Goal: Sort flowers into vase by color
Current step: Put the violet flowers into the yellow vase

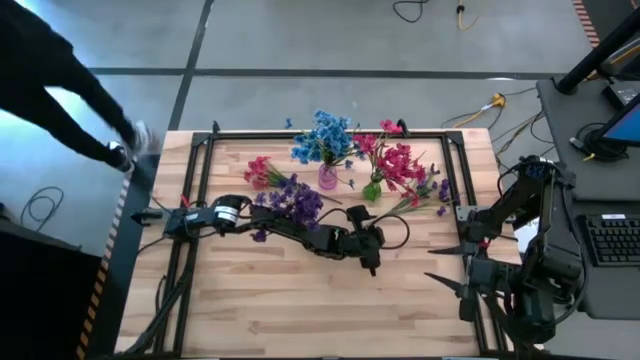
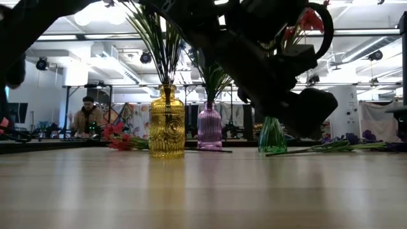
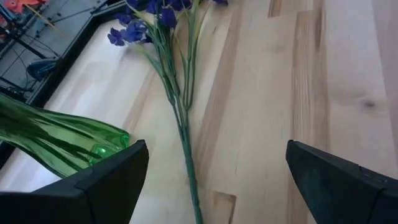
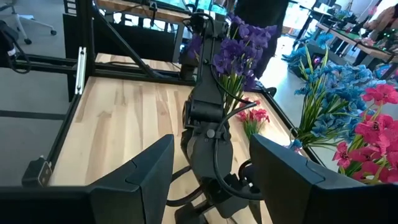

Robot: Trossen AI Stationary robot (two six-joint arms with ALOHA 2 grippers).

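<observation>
**Q:** Position and state of left gripper (image 3: 216, 147)?
**A:** Low over the middle of the table (image 1: 300, 320), just in front of the green vase (image 3: 59, 142). Fingers (image 3: 112, 177) spread wide, pinching nothing. One loose purple sprig (image 3: 184, 118) flat on the boards, stem running up between the two fingers, untouched.

**Q:** Right gripper (image 4: 211, 140)?
**A:** Parked at the table's right edge, aimed inward at the left arm. Jaws apart, nothing between them.

**Q:** Location of the flowers?
**A:** Mostly in vases along the far side. Purple blooms (image 1: 292, 198) in the yellow vase (image 2: 166, 130). Blue blooms (image 1: 322, 138) in the purple vase (image 2: 209, 127). Red-pink blooms (image 1: 398, 162) in the green vase. Loose on the table: a red-pink sprig (image 1: 258, 170) beside the yellow vase, and purple sprigs (image 1: 437, 190) lying to the right of the green vase.

**Q:** Vases upright?
**A:** All three upright in the low view, standing apart in a row.
</observation>
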